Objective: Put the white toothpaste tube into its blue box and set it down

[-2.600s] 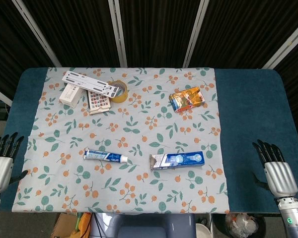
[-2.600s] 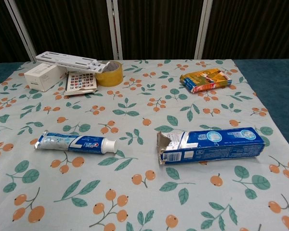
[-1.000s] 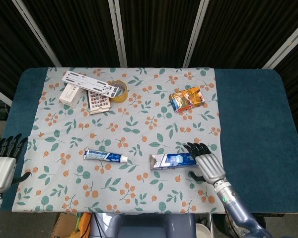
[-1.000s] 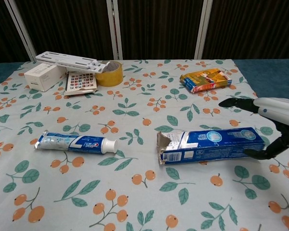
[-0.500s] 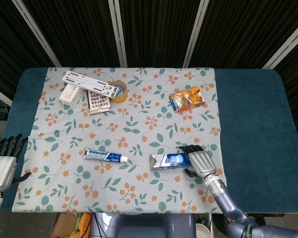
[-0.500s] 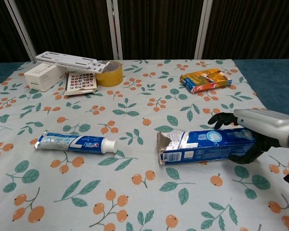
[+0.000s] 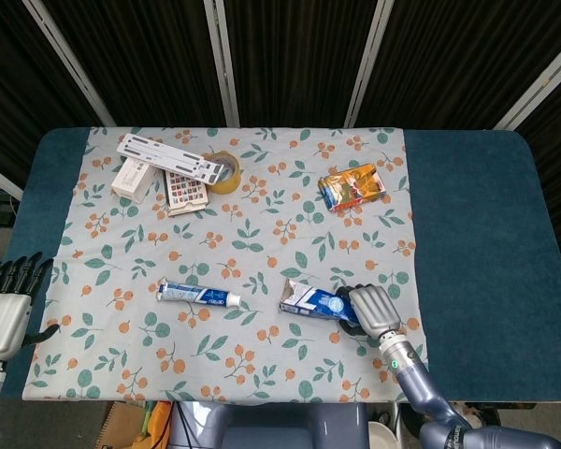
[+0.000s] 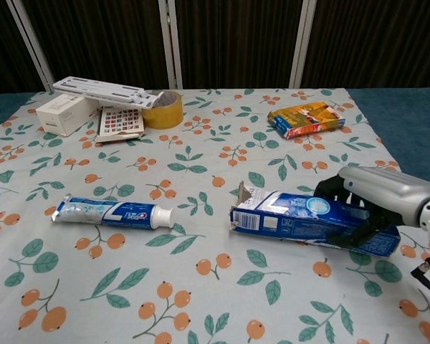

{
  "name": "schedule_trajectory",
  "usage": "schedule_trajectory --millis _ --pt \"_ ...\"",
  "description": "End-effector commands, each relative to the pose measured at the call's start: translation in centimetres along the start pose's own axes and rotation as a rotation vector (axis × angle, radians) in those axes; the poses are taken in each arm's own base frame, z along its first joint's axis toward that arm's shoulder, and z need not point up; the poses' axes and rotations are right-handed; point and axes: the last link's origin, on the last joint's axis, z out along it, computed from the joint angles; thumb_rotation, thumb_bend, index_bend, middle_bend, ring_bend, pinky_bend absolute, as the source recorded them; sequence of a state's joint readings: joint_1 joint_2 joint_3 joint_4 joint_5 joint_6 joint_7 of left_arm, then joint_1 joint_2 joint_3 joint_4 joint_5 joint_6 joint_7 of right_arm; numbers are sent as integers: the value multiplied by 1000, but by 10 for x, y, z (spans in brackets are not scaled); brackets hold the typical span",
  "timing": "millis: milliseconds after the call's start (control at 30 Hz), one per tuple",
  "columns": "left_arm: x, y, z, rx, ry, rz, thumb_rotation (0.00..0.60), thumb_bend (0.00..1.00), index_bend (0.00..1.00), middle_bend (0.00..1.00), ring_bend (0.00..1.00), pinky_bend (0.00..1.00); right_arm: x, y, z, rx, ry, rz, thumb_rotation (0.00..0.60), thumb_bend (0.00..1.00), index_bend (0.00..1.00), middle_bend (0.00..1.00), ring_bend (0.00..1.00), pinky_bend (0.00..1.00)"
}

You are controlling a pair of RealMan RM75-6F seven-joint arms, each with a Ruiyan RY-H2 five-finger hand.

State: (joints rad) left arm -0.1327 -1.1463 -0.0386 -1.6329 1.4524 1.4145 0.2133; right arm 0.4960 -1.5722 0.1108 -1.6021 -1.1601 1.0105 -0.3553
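The white toothpaste tube (image 7: 199, 296) (image 8: 115, 213) lies flat on the floral cloth, its cap pointing right. The blue box (image 7: 310, 300) (image 8: 301, 220) is to its right, its torn open flaps facing the tube. My right hand (image 7: 372, 310) (image 8: 376, 195) grips the box at its far end, fingers wrapped over the top. My left hand (image 7: 4, 307) hovers off the cloth's left edge, fingers spread and holding nothing; only the head view shows it.
At the back left sit a white box (image 7: 133, 178), a white perforated strip (image 7: 173, 157), a coloured card (image 7: 184, 191) and a yellow tape roll (image 7: 224, 171). An orange packet (image 7: 352, 185) lies at the back right. The cloth (image 7: 262, 243) covers a blue table (image 7: 477, 234).
My right hand came in from the table's right edge, closed round the box's right end and turned the box slightly. The tube and left hand stayed put.
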Motion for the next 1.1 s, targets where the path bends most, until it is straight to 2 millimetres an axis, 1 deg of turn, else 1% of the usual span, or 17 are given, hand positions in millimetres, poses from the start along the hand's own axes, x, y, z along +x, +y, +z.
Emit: schedule_trajectory --millis 33,100,133,200,300,433,500,533,633,700,767,833,867,967,1100 --pt "0 0 0 2 0 -1 600 0 0 0 0 6 5 -1 -6 5 20 29 600 329 434 491 422 416" --pt "0 -1 0 3 -2 1 600 0 0 0 0 6 14 -1 -13 13 41 43 600 328 434 491 422 416" --pt "-1 -1 0 3 -4 6 600 0 0 0 0 6 29 1 -26 19 88 55 600 329 434 491 422 416" --pt "-1 0 1 5 -6 10 600 0 0 0 0 6 41 5 -42 28 110 65 600 329 434 491 422 416" --pt "-1 1 3 11 -7 7 600 0 4 0 0 8 52 11 -59 34 135 82 600 328 434 491 422 416" --pt "-1 4 8 14 -11 -2 600 0 25 0 0 10 61 18 -74 35 164 100 600 329 434 491 422 416" --pt "-2 8 12 4 -23 3 600 1 35 0 0 27 66 23 -81 31 180 109 600 328 435 491 422 416" --pt "-3 11 16 -5 -31 13 600 4 43 0 0 54 68 25 -84 30 188 113 600 328 434 491 422 416" --pt "-4 27 34 -54 -47 75 600 23 72 32 33 178 75 32 -92 31 211 124 600 328 434 491 422 416" --pt "-5 38 44 -84 -46 101 600 41 94 82 86 246 76 36 -94 31 214 118 600 328 434 491 422 416" --pt "-8 55 57 -131 -47 129 600 55 133 161 160 320 77 40 -94 31 215 100 600 328 435 491 422 416" --pt "-11 73 70 -177 -54 149 600 67 184 220 210 371 77 42 -95 34 218 94 600 328 434 491 422 416" --pt "-12 80 74 -195 -58 155 600 71 208 245 225 384 77 42 -94 35 219 95 600 328 434 491 422 416" --pt "-20 105 89 -251 -91 163 600 76 233 293 244 388 79 42 -94 40 227 105 600 328 434 491 422 416" --pt "-33 133 104 -301 -141 181 600 95 269 327 270 408 81 44 -93 39 235 115 600 329 434 491 423 416"
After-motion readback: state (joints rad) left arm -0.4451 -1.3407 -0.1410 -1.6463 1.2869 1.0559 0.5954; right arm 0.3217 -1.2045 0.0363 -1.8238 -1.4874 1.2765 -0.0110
